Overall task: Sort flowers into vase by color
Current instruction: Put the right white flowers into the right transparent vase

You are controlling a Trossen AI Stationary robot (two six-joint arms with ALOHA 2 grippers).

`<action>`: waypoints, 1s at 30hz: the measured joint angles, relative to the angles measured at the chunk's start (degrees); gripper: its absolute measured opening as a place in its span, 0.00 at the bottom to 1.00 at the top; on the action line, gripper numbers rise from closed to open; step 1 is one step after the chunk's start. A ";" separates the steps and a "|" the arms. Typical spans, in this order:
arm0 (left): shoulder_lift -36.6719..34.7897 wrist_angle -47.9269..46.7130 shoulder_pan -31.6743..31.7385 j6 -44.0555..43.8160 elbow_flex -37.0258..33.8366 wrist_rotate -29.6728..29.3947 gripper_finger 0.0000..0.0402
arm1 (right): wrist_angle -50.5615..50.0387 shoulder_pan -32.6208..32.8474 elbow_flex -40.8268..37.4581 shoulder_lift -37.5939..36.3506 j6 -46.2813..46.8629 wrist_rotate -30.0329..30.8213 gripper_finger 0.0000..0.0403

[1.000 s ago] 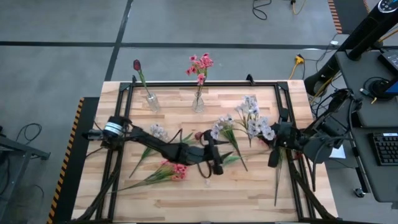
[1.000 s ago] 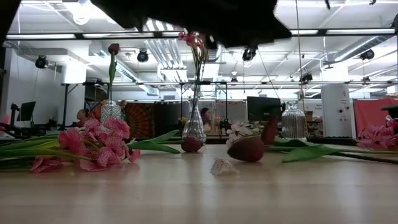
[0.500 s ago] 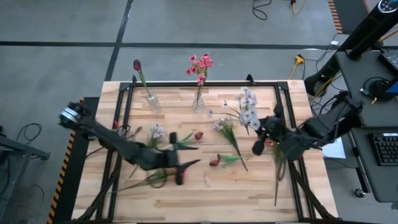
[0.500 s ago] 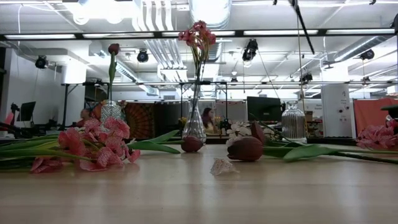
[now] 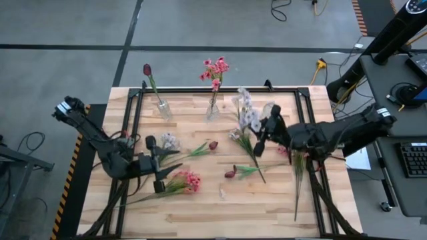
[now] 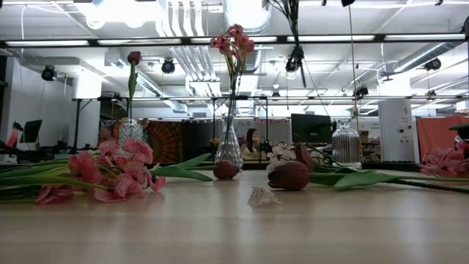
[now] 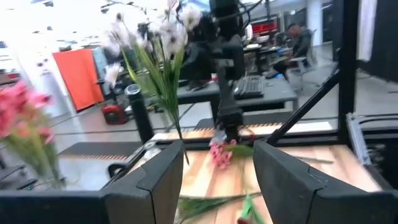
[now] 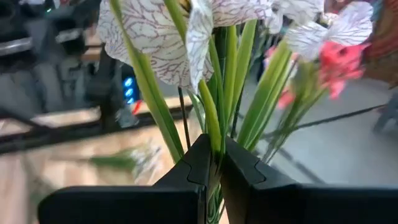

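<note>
My right gripper (image 5: pixel 261 137) is over the table's middle, shut on a white-lavender spray (image 5: pixel 245 112) that it holds in the air near the vases. A dark red tulip stands in the left vase (image 5: pixel 162 108), and pink blooms stand in the middle vase (image 5: pixel 213 110). A clear vase (image 6: pixel 346 144) stands empty. Flat on the table lie a white spray (image 5: pixel 168 141), a pink cluster (image 5: pixel 187 181), two tulip buds (image 5: pixel 213 145) (image 5: pixel 229 174) and another white spray (image 5: pixel 239 137). My left gripper (image 5: pixel 155 167) hovers open at the left, with nothing between its fingers (image 7: pixel 152 180). My right gripper pinches the white spray's bundle of green stems and leaves (image 8: pixel 214 134) between its two fingers, a short way below the blossoms. The fingers come level from the table's right and lie across the stems. The spray is lifted clear of the table, blossoms up.
A pink flower (image 5: pixel 287 152) with a long stem lies by the right rail. A black metal frame (image 5: pixel 200 90) runs around the tabletop. A small pale scrap (image 6: pixel 262 196) lies near the front. Bare wood shows along the near edge.
My left gripper has drawn back from the table's middle toward the left edge and risen, staying open; a tulip lies where it was. My right gripper has carried the white spray from the right side toward the table's middle, near the vases.
</note>
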 joint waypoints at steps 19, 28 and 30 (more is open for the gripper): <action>-4.60 -0.43 -2.08 3.48 -3.01 -3.75 0.44 | 10.91 -24.27 -13.47 -18.51 -2.65 13.26 0.04; -4.57 -0.37 -2.06 3.48 -3.01 -3.76 0.44 | 10.82 -27.24 -18.63 -19.46 -1.46 14.33 0.04; -4.57 -0.35 -2.06 3.48 -3.01 -3.77 0.44 | 10.89 -27.36 -19.19 -19.21 -0.85 14.33 0.04</action>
